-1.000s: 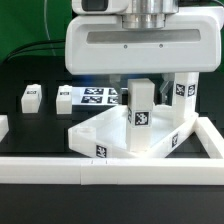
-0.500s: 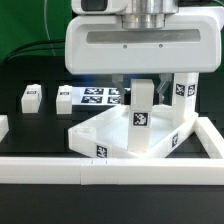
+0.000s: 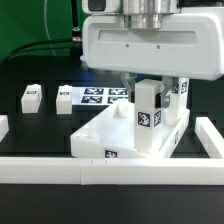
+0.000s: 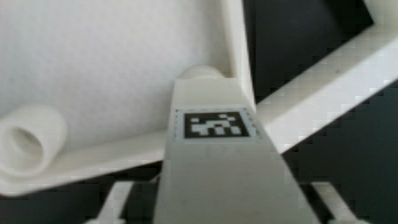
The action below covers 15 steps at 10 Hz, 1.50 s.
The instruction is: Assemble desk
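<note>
tabletop (image 3: 105,138) lies just beside border rail (image 3: 50,168) | leg (image 3: 147,110) upright at its corner, pinched by gripper (image 3: 146,86) | spare leg (image 3: 31,96) well apart | step: seating leg in socket, likely | next: keep vertical, press and twist down

On your black counter (image 3: 40,130) the tabletop (image 3: 100,135) lies just beside the front border rail (image 3: 50,168). Behind it lie the marker board (image 3: 100,97), a loose leg (image 3: 64,97) and a second leg (image 3: 30,97) farther to the exterior view's left.
</note>
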Available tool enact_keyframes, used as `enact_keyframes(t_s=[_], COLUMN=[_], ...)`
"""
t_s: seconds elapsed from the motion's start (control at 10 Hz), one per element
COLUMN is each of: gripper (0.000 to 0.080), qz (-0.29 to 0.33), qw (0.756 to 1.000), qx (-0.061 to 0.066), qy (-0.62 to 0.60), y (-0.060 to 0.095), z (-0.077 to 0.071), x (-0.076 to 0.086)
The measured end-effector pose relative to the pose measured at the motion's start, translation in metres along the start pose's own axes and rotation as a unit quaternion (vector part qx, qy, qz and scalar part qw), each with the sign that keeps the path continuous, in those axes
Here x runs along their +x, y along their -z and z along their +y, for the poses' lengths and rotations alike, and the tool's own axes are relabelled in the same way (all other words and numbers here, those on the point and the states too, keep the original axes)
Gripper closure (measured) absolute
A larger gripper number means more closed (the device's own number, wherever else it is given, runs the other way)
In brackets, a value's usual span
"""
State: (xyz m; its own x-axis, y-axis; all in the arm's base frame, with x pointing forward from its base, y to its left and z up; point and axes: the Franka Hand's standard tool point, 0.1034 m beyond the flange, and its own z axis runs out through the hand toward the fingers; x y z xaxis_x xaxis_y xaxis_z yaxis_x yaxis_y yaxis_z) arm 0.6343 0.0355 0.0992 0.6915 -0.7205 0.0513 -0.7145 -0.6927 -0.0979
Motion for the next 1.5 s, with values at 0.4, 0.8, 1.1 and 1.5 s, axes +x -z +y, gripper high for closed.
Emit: enact_keyframes(t_s=[0.4, 0.8, 1.1, 1.5], gripper=[0.0512, 0.0279, 0.0154, 0.015], qz=[-0.008, -0.014, -0.013, -0.009], qw=[0.981, 0.975, 0.995, 0.993], qx=[0.005, 0.008, 0.008, 0.007], qy=[-0.194, -0.221, -0.098, 0.121], y=[0.0, -0.001, 0.001, 0.002], z=[-0.015, -0.016, -0.018, -0.023], x=[-0.017, -0.019, -0.019, -0.022])
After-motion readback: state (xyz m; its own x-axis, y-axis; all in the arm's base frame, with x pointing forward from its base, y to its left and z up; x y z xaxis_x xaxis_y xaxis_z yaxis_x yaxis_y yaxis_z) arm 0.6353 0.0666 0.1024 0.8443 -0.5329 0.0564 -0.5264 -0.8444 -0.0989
